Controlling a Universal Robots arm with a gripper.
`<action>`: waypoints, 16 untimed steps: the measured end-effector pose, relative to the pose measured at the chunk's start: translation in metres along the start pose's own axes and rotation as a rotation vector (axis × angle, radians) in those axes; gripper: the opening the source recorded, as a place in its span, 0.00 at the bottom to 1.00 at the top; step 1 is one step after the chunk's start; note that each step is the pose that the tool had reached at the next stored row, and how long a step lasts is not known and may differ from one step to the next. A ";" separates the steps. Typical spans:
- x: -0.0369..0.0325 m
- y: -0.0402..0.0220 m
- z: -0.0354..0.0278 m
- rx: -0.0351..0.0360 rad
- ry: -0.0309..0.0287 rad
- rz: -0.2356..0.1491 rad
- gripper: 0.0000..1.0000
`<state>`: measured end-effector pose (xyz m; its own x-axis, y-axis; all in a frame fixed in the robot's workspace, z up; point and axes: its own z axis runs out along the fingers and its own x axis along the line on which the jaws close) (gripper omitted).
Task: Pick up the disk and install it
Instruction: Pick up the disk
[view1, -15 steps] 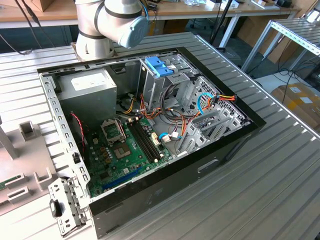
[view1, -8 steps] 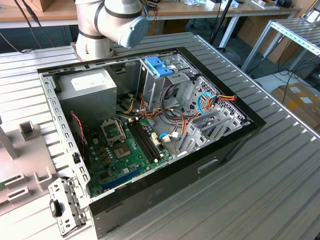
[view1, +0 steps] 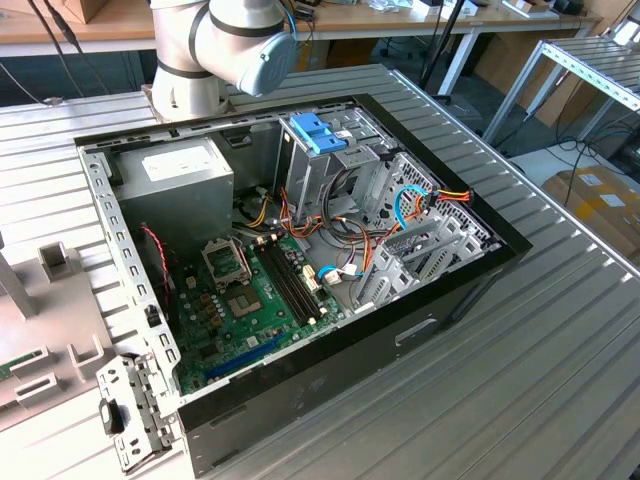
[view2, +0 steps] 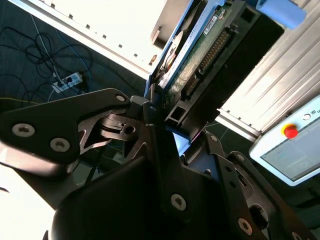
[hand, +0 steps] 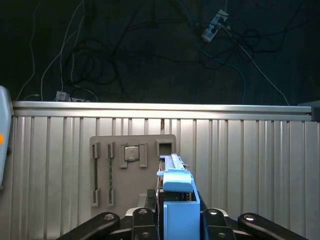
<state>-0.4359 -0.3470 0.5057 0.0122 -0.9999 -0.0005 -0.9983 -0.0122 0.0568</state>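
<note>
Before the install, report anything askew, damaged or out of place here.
Nothing looks damaged or spilled. The disk sits straight in the gripper's jaws. Only a metal bracket lies out on the table by a corner of the open computer case.

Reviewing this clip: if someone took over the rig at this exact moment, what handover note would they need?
Hand: shut on the disk, gripping it at its blue end.
Disk: held in the jaws, well above the ribbed table. It has cleared the grey parts tray.
Done: the disk is grasped.
Left: the disk is not yet in the open computer case.
</note>
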 end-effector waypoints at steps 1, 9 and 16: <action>0.0012 -0.0007 0.0000 0.0000 0.0000 0.000 0.37; 0.0068 -0.0039 0.0000 -0.0001 0.0000 0.000 0.37; 0.0089 -0.0056 0.0000 0.0001 -0.0001 0.000 0.37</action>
<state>-0.4302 -0.3559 0.5054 0.0122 -0.9999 -0.0006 -0.9983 -0.0122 0.0567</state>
